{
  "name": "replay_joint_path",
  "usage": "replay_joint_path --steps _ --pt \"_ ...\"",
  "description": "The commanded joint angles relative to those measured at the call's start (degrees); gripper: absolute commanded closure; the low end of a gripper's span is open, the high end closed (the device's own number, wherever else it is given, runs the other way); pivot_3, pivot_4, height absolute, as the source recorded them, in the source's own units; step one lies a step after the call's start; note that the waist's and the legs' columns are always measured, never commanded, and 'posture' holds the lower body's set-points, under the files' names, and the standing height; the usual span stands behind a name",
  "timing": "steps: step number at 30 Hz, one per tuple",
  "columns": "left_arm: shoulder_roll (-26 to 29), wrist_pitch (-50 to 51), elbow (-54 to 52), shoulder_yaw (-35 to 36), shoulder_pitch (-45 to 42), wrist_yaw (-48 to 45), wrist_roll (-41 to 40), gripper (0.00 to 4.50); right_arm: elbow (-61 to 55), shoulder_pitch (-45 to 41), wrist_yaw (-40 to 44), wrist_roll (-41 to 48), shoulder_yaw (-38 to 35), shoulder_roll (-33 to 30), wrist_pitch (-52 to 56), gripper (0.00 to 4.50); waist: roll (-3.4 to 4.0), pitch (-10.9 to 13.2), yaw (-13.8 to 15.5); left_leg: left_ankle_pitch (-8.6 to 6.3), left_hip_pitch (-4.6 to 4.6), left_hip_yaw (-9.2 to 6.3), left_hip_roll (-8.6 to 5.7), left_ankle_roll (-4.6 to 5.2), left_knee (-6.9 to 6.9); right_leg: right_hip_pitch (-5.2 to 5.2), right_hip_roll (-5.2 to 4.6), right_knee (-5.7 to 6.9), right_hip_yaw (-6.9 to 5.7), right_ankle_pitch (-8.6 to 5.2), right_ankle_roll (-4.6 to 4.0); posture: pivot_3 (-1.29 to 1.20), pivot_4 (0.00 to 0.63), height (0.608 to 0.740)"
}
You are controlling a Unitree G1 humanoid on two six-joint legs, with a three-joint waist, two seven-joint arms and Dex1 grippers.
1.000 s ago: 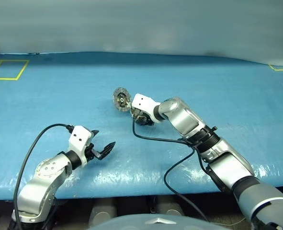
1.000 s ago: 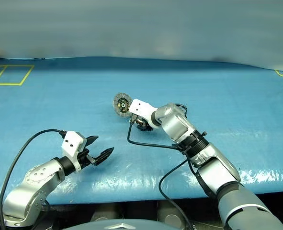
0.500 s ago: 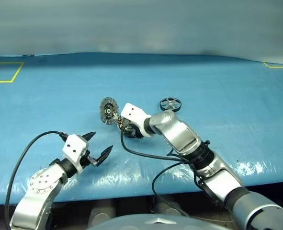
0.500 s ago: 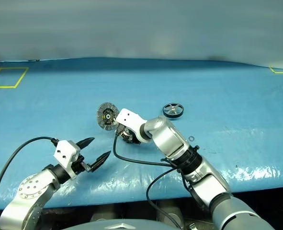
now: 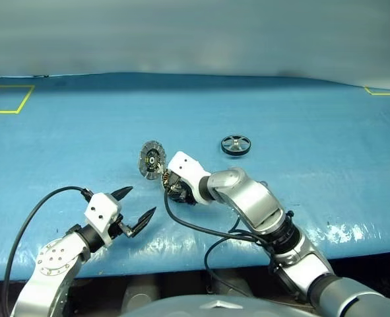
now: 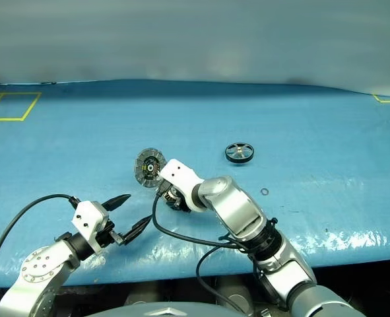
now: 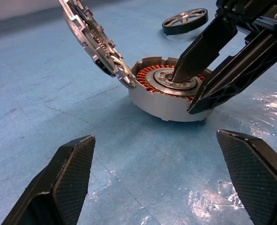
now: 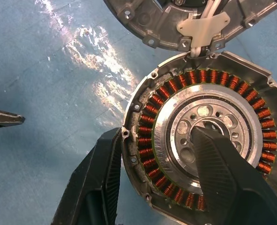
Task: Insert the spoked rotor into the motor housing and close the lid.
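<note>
Copper windings ring the silver centre of the motor housing (image 8: 208, 136), a shallow grey cup near the middle of the blue mat (image 5: 63, 145). Its segmented lid (image 5: 152, 159) stands tilted open (hinged at the far-left edge). The right gripper (image 8: 157, 178) pinches the housing wall, one finger inside. Dark spoked rotor (image 5: 235, 144) lies beyond the housing, well apart. The left gripper (image 5: 134, 210) hangs spread wide, empty.
</note>
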Motion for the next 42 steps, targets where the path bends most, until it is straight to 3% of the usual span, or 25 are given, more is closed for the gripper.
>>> replay_joint_path --steps 1,5,11,21,24,26,36,42 --pt "-0.2 -0.8 -0.3 0.0 -0.6 -0.5 -0.4 0.0 -0.8 2.3 -2.3 2.9 0.9 1.5 5.2 2.52 0.0 0.0 0.0 0.0 0.0 0.0 0.0 0.0 0.0 0.0 0.0 0.0 0.0 -0.01 0.02 0.0 0.15 0.74" --pt "-0.2 -0.6 0.0 -0.2 -0.9 -0.6 -0.3 0.0 -1.8 2.8 -4.8 4.1 0.5 2.3 6.0 2.52 -0.01 0.0 -0.1 0.0 0.0 0.01 0.0 0.0 0.0 0.0 -0.01 0.0 0.01 -0.03 0.05 0.0 0.15 0.74" --pt "-0.3 -0.2 -0.3 -0.3 -0.7 -0.6 -0.5 0.0 -4.9 1.0 -8.2 6.1 -2.4 4.5 9.3 0.57 0.02 0.0 -0.2 0.0 -0.03 0.0 0.0 0.0 -0.04 -0.04 0.0 0.0 0.0 -0.04 0.05 0.0 0.15 0.74" --pt "-0.2 -0.2 -0.3 -0.3 -0.8 -1.3 -1.2 0.0 -17.0 -5.0 -7.2 14.4 -10.9 1.7 12.0 0.57 0.04 0.1 -0.2 0.0 -0.14 -0.02 0.0 0.0 -0.04 -0.14 -0.02 -0.01 -0.01 -0.03 0.07 0.0 0.15 0.74" --pt "-0.1 -0.4 -0.3 -0.4 -0.8 -1.7 -1.5 0.0 -20.8 -2.1 -3.8 17.9 -15.9 -1.0 4.1 0.57 0.02 0.1 -0.1 0.0 -0.17 -0.06 0.0 0.0 -0.05 -0.14 -0.06 -0.04 -0.03 -0.03 0.06 0.0 0.15 0.74" --pt "-0.2 -0.3 -0.3 -0.8 -0.9 -1.8 -1.6 0.0 -20.5 3.4 -4.7 16.2 -18.3 -2.6 -7.4 0.57 0.01 0.1 -0.1 -0.01 -0.16 -0.06 -0.02 0.01 -0.08 -0.12 -0.05 -0.08 -0.03 -0.1 0.18 0.0 0.15 0.74" --pt "-1.4 0.1 -0.3 -2.4 -1.1 -1.4 -1.6 0.0 -5.2 25.0 -21.1 2.9 -25.6 -5.0 -37.0 0.57 0.0 0.1 0.0 0.0 -0.14 0.05 -0.05 0.01 -0.12 -0.1 -0.01 -0.1 0.11 -0.17 0.32 0.0 0.15 0.74" --pt "-1.2 0.3 -0.4 -2.3 -1.2 -1.0 -1.1 0.0 1.9 30.1 -29.1 1.5 -30.8 1.2 -48.5 0.57 0.01 0.1 0.0 0.0 -0.08 0.07 -0.02 0.0 -0.12 -0.1 0.12 -0.04 0.12 -0.19 0.32 0.0 0.15 0.74"
